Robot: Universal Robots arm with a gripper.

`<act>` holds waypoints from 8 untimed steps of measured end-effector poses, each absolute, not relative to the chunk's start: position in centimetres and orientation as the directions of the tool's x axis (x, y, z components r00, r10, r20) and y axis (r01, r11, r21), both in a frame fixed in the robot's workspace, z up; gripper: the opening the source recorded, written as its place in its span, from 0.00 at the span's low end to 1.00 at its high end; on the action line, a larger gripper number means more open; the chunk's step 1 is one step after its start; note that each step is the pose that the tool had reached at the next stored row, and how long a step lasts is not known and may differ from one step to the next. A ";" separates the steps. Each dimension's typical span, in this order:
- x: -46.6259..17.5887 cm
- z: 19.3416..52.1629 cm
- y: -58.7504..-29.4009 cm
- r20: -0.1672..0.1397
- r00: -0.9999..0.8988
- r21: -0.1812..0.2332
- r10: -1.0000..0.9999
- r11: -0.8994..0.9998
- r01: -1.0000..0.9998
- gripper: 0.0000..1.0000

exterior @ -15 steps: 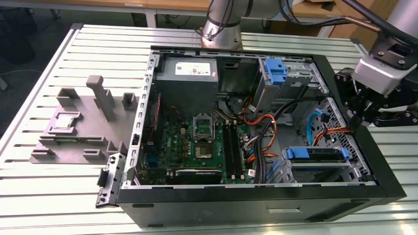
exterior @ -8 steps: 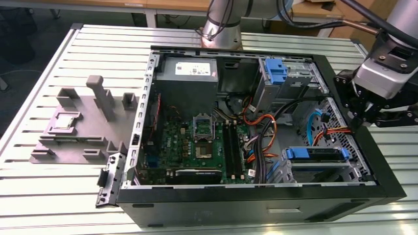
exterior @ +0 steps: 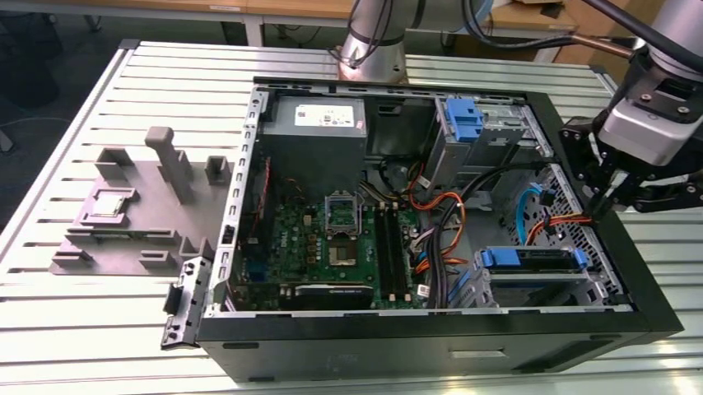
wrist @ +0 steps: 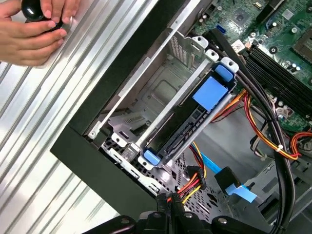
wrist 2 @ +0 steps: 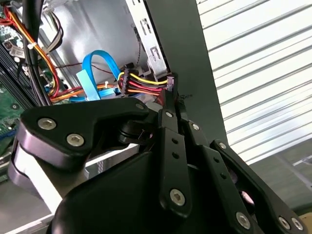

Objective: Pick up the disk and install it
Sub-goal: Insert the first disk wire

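- The gripper [exterior: 607, 204] hangs over the computer case's [exterior: 439, 333] wall on the exterior view's right. Its fingers are closed on the connector at the end of the red, orange and yellow cable.
- Bare slatted table [exterior: 66, 329] lies outside that wall, and a person's hands are outside the case's near long wall.
- The disk [exterior: 533, 258] sits in the corner drive cage [wrist: 161, 92], near the gripper but apart from it.

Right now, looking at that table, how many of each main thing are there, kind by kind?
computer case, lid off: 1
disk with blue rails, sitting in the case's drive cage: 1
grey fixture beside the case: 1
gripper over the case's edge: 1
Total: 4
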State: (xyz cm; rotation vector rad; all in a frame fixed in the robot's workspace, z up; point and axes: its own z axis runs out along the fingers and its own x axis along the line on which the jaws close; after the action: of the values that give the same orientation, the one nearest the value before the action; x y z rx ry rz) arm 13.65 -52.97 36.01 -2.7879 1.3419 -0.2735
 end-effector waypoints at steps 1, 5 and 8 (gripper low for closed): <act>13.6 36.0 -53.0 0.143 0.618 -0.108 -0.773 -0.633 -0.767 0.17; 13.7 36.0 -53.0 0.143 0.650 -0.108 -0.747 -0.664 -0.740 0.17; 13.7 35.9 -53.0 0.143 0.684 -0.108 -0.715 -0.699 -0.707 0.25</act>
State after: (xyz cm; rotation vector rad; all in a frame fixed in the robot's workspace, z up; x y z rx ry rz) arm 13.65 -52.96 35.91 -2.8424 1.2008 -0.2697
